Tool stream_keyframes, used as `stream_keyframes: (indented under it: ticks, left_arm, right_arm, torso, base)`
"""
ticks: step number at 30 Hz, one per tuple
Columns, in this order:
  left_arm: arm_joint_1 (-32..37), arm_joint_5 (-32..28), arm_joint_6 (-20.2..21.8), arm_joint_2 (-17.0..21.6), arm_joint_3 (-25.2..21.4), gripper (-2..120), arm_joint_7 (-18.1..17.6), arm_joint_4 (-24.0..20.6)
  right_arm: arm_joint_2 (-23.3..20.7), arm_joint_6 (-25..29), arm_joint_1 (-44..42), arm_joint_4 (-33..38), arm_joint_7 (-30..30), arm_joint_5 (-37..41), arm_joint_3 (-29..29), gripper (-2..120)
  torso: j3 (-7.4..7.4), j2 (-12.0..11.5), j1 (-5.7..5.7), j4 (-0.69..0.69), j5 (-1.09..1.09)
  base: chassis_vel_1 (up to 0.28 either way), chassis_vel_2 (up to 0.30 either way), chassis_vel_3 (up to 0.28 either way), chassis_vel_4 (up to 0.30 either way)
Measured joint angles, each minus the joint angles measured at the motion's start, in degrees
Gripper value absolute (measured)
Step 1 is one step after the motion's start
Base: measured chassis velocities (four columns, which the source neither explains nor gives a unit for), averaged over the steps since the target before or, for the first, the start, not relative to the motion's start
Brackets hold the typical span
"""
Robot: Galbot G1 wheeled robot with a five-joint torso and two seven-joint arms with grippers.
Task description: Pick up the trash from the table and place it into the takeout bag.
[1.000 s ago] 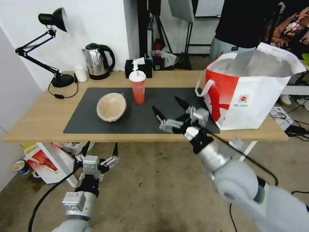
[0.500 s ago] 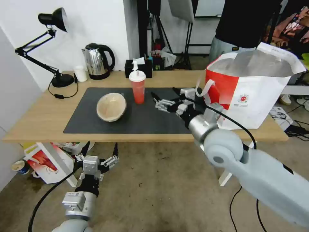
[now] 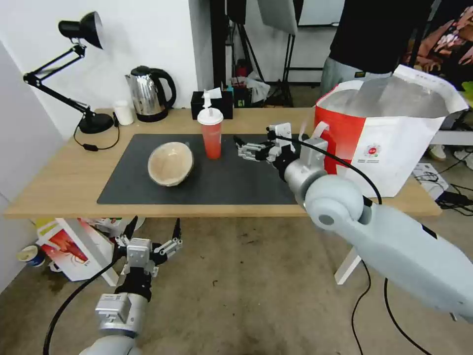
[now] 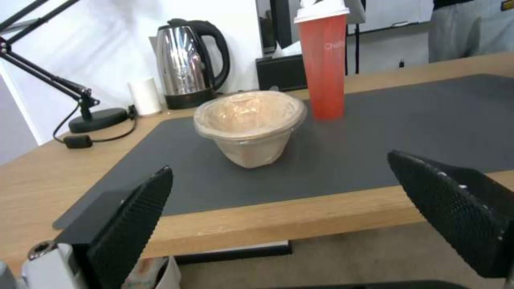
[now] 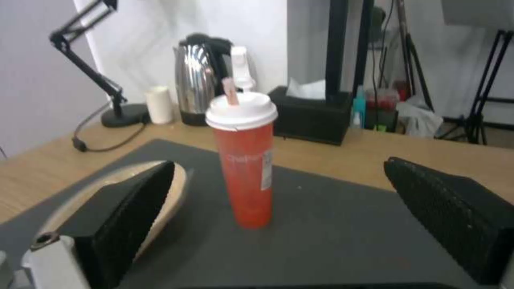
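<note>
Right gripper closes in on the red drink cup

The right gripper [image 3: 250, 146] has swung in from the table's [image 3: 59, 187] near edge and now hovers over the dark grey mat [image 3: 236, 177], fingers spread wide and empty, just beside the red drink cup [image 3: 211, 132] but not touching it; the wrist view frames the cup between the open fingers, so I judge the grasp is being lined up; the left gripper [image 3: 148, 235] has stayed parked below the table edge, open and holding nothing. Counted on the mat: one red drink cup with white lid and straw, upright; one tan paper bowl [image 3: 170, 163], upright; one takeout bag [image 3: 394, 148], open, at the table's right end.
</note>
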Motion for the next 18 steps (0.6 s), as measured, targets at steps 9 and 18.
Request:
stream_keyframes:
  ticks: [9, 18]
  left_arm:
    - [0.0, 0.0, 0.0, 0.0, 0.0, 100, 0.0, 0.0]
    - [0.0, 0.0, 0.0, 0.0, 0.0, 100, 0.0, 0.0]
  right_arm:
    - [2.7, -1.5, 4.2, -6.7, -3.5, 2.7, -2.6, 100]
    - [3.8, -1.3, 5.6, -10.2, -5.1, 3.4, -3.6, 100]
  torso:
    - [0.0, 0.0, 0.0, 0.0, 0.0]
    - [-0.01, 0.0, 0.0, -0.01, 0.0]
  base:
    - [0.0, 0.0, 0.0, 0.0]
    - [0.0, 0.0, 0.0, 0.0]
